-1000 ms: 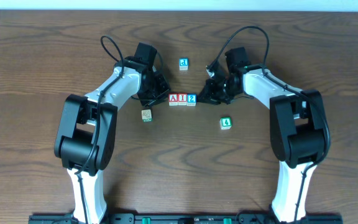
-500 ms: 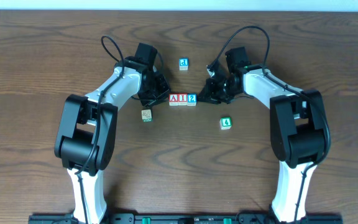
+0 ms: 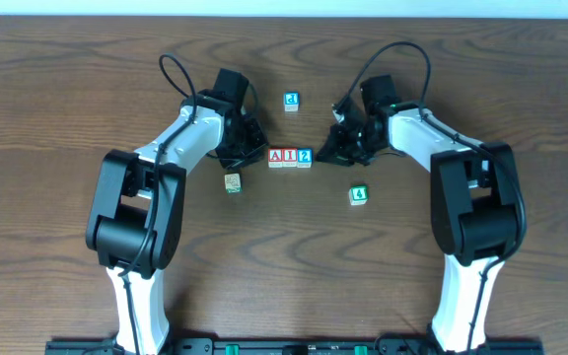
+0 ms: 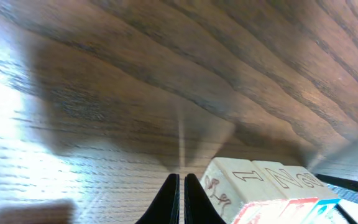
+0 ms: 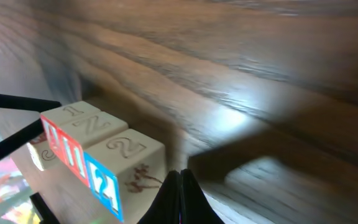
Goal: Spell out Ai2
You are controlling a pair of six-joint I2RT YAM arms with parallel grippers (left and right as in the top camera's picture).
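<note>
— Down from overhead: A cube (image 3: 275, 157), I cube (image 3: 289, 157), 2 cube (image 3: 304, 156), touching side by side in one straight row, reading A-I-2 from left to right. Midway between the table's (image 3: 47, 118) left and right edges, a little nearer the far edge than the near one.

— And the left gripper (image 4: 180, 178)?

— Pinched closed, fingers pressed together, nothing between them. Tips down low over the wood, just beside the A cube at the row's left end. Touching it or not, cannot tell.

— Right gripper (image 5: 179, 177)?

— Mirror of that: closed tight on nothing, tips just beside the 2 cube at the right end. Looks like a slight gap from overhead, hard to be sure.

— Anything else out there?

— Blue-framed cube (image 3: 291, 101) alone toward the far edge, well apart from the row. Green-framed cube (image 3: 358, 195) on the near side, right of the row. Tan cube (image 3: 232, 183) on the near side to the left, close by the left arm, markings too small to read.
</note>
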